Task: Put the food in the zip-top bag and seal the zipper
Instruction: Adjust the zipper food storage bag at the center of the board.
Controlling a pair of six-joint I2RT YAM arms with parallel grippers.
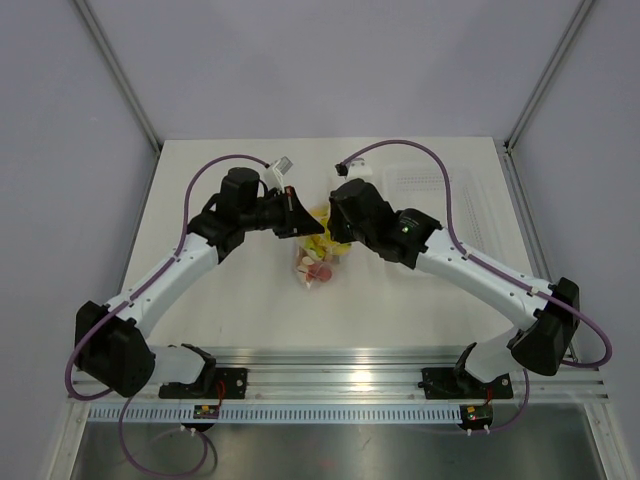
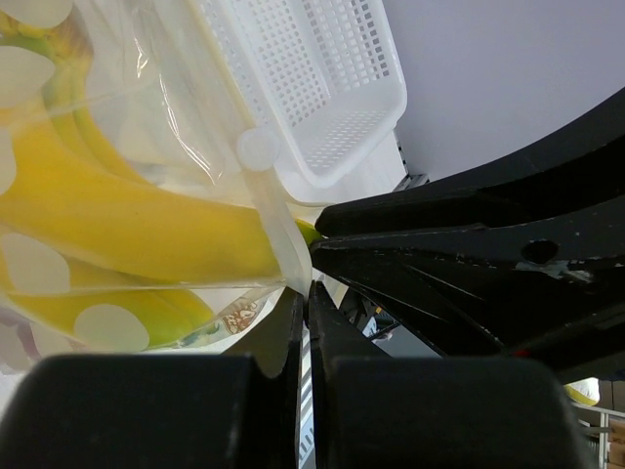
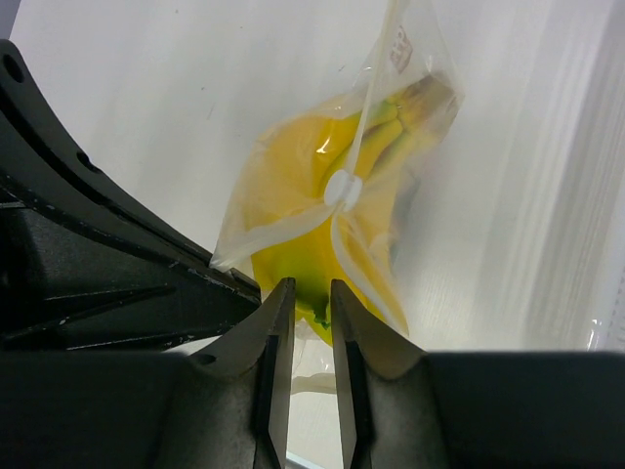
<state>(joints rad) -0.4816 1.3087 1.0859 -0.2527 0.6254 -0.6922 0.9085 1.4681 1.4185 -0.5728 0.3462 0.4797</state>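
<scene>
The zip-top bag (image 1: 318, 262) hangs between my two grippers above the table, with the yellow bananas (image 1: 322, 240) and red strawberries (image 1: 318, 272) inside. My left gripper (image 1: 298, 215) is shut on the bag's upper edge. In the left wrist view, the jaws (image 2: 305, 293) pinch a thick clear strip (image 2: 275, 220) of the bag, with the bananas (image 2: 117, 220) just behind it. My right gripper (image 1: 335, 212) meets the bag from the other side. In the right wrist view, its fingers (image 3: 306, 293) stand a narrow gap apart, not yet closed on the bag (image 3: 293, 210) and the greenish banana end (image 3: 317, 288).
A white perforated basket (image 1: 440, 190) stands at the back right of the table, and it also shows in the left wrist view (image 2: 332, 78). Each gripper's black fingers show close beside the other's in the wrist views. An aluminium rail (image 1: 340, 355) runs along the near edge.
</scene>
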